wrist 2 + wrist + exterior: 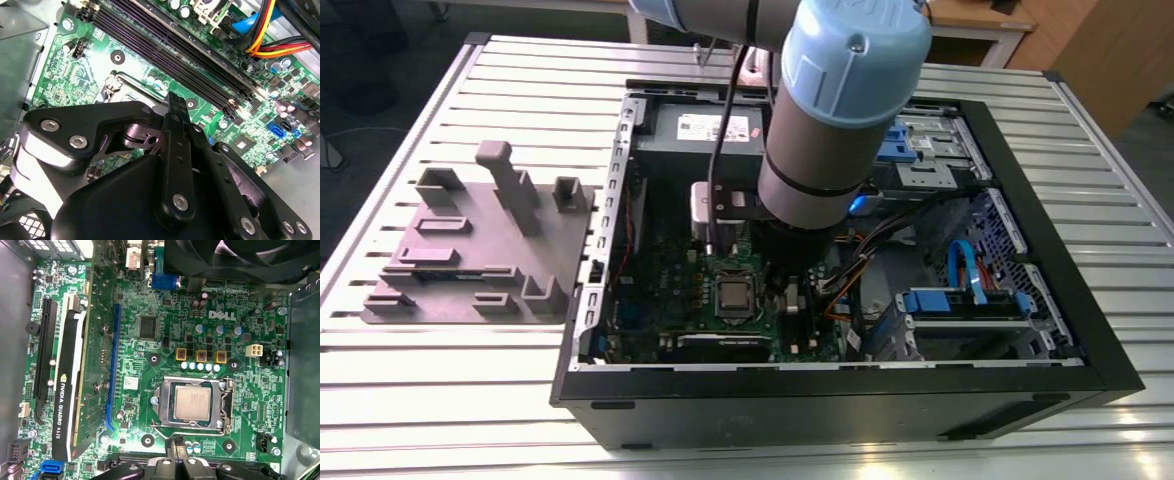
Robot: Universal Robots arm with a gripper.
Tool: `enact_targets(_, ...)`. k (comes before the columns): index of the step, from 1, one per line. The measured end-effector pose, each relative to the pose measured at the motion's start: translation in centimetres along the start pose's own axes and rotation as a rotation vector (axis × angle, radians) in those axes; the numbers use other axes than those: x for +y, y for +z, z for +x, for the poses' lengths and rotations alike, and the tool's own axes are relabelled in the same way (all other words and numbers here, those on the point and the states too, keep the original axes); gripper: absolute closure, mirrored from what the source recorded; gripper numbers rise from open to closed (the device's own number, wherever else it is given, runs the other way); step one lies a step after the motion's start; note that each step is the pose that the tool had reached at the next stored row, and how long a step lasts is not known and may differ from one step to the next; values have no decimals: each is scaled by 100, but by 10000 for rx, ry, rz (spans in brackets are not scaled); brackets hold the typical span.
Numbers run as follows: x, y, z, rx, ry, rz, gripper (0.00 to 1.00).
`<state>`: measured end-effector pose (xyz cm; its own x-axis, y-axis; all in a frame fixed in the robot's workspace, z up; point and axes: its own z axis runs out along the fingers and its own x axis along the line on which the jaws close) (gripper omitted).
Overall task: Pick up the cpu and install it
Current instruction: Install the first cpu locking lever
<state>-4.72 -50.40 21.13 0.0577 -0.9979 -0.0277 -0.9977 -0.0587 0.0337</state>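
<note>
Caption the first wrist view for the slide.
The cpu sits in the motherboard socket, the gripper close by.

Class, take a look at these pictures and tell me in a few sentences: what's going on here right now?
A robot arm reaches down into an open computer case that lies on a slatted table. The cpu sits in its socket on the green motherboard. The claw hangs over the board right next to the socket, apart from the cpu. A grey fixture plate stands on the table on the exterior view's left of the case.
</note>
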Motion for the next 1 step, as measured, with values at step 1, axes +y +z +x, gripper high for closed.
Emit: enact_targets(1, 0, 0, 0, 0, 0, 0, 90)
